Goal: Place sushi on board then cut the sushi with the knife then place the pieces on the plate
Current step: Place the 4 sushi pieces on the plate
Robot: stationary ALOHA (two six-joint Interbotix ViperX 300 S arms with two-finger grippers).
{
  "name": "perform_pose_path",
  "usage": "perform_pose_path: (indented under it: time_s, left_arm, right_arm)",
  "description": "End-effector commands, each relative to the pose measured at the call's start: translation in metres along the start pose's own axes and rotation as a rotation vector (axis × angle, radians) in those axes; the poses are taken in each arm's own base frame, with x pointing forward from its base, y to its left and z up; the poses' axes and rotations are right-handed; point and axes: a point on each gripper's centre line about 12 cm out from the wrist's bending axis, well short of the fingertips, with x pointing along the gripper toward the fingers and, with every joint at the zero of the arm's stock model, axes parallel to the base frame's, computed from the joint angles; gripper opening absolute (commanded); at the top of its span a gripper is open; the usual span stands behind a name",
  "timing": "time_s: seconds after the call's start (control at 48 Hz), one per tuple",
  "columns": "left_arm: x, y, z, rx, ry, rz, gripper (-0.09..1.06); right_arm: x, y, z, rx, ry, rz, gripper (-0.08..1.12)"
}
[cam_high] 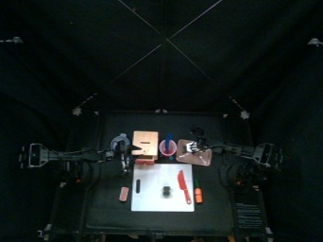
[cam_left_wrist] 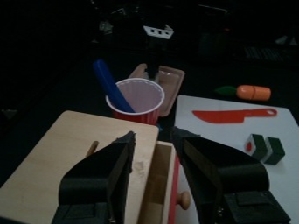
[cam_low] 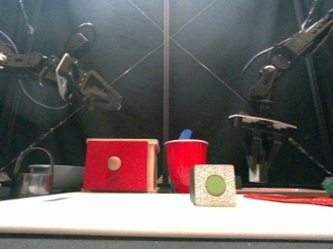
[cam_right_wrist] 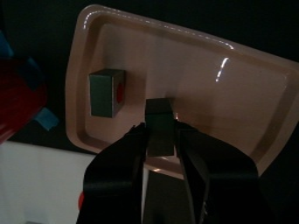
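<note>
My right end effector (cam_right_wrist: 160, 125) pinches a sushi piece (cam_right_wrist: 160, 107) just over the pink tray (cam_right_wrist: 233, 96), which sits at the far right of the white board (cam_high: 158, 180). I judge it is held low so it drops beside the second piece (cam_right_wrist: 105, 94) lying there. Two more pieces sit on the board near the red knife (cam_left_wrist: 232, 114). My left end effector (cam_left_wrist: 163, 162) hovers spread above the wooden box (cam_left_wrist: 82, 166), clear of the work.

Two black jointed arms, each tipped with a two-jawed pincer.
Left arm (cam_low: 81, 80) and right arm (cam_low: 276, 60): slim black links with bulkier joint housings. Left pincer (cam_left_wrist: 156, 144): broad matt black jaws with rounded shoulders. Right pincer (cam_right_wrist: 160, 131): the same black jaws, tapering to narrow tips.
</note>
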Motion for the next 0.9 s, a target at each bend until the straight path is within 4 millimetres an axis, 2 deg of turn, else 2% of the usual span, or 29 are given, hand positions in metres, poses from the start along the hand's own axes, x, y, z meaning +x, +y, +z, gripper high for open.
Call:
perform_pose_path:
  time_s: [0.021,0.292,0.542,0.75,0.896]
  left_arm:
    - [0.0,-0.001,0.003,0.039,-0.015,-0.015,0.78]
    - [-0.003,-0.004,-0.002,0.092,-0.003,-0.046,0.78]
    - [-0.01,-0.005,-0.005,0.097,-0.006,-0.051,0.78]
    - [-0.018,-0.005,-0.003,0.094,-0.029,-0.048,0.78]
    - [-0.021,-0.005,-0.001,0.093,-0.041,-0.047,0.78]
  right_arm:
    - [-0.003,0.004,0.008,0.049,-0.024,0.02,0.56]
    - [0.006,0.006,0.009,0.087,-0.018,0.005,0.58]
    - [0.014,0.013,0.012,0.083,-0.009,-0.008,0.69]
    - [0.01,0.02,0.018,0.079,-0.023,0.003,0.78]
    - [0.005,0.022,0.02,0.078,-0.025,0.0,0.79]
